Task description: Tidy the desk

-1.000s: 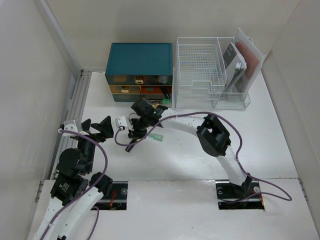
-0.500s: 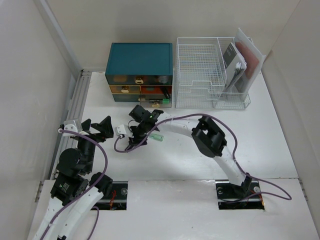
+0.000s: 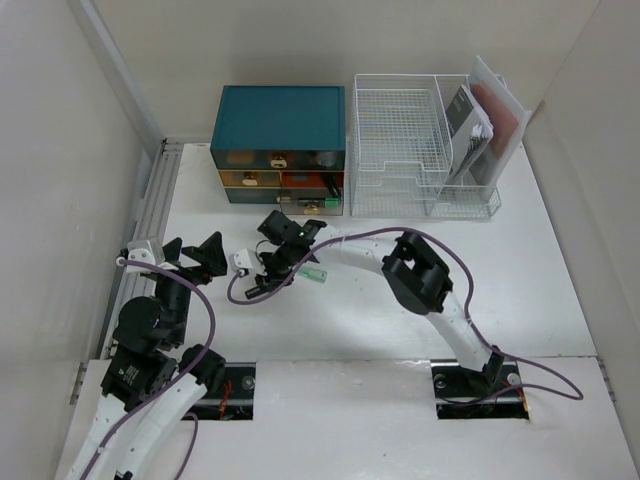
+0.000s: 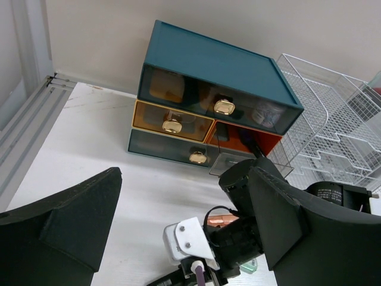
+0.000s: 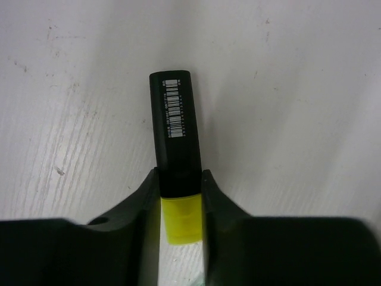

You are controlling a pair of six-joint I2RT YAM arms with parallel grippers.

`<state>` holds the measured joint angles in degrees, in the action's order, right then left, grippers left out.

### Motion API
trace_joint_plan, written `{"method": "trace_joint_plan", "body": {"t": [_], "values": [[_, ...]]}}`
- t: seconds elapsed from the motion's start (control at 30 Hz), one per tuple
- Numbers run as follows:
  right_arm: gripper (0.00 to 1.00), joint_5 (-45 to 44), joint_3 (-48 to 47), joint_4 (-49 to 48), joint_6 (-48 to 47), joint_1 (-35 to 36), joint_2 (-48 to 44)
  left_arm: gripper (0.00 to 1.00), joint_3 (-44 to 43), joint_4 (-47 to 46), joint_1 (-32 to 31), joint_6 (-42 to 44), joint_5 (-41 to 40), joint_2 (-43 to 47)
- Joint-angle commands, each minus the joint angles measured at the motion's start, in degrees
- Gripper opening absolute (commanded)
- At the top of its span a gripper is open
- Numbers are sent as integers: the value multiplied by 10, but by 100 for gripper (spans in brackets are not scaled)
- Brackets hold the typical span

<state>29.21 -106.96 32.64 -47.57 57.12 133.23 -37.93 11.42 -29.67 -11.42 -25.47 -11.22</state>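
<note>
I see my right gripper (image 5: 180, 179) clamped on a black highlighter (image 5: 174, 119) with a yellow section, its fingers pressing both sides of the barrel. The highlighter lies flat on the white desk (image 3: 560, 290), in front of the teal drawer box (image 3: 280, 115). My left gripper (image 3: 190, 253) hangs over the desk's left side, jaws wide apart, holding nothing.

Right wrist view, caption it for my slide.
Right gripper grips a black-and-yellow highlighter lying on the white desk.
</note>
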Motion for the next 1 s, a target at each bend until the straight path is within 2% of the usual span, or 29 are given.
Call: {"method": "trace_joint_plan", "body": {"t": [0.0,0.17,0.3,0.4,0.43,0.53,0.6,0.67,0.97], "values": [[11,-19,21,11,-1,4,-5,85,1,-21,-3,6,0,6],[7,-67,59,-29,49,4,-107,85,1,-21,-3,6,0,11],[7,-151,53,-76,99,-2,-182,85,1,-21,-3,6,0,11],[7,-258,58,-133,111,-8,-231,85,1,-21,-3,6,0,11],[6,-321,66,-153,111,-15,-241,85,1,-21,-3,6,0,11],[6,-388,88,-208,124,-35,-270,85,1,-21,-3,6,0,16],[6,-435,88,-224,129,-59,-271,85,1,-21,-3,6,0,16],[1,-476,88,-235,136,-82,-271,85,1,-21,-3,6,0,16],[1,-495,76,-235,136,-116,-239,85,1,-21,-3,6,0,16]]}}
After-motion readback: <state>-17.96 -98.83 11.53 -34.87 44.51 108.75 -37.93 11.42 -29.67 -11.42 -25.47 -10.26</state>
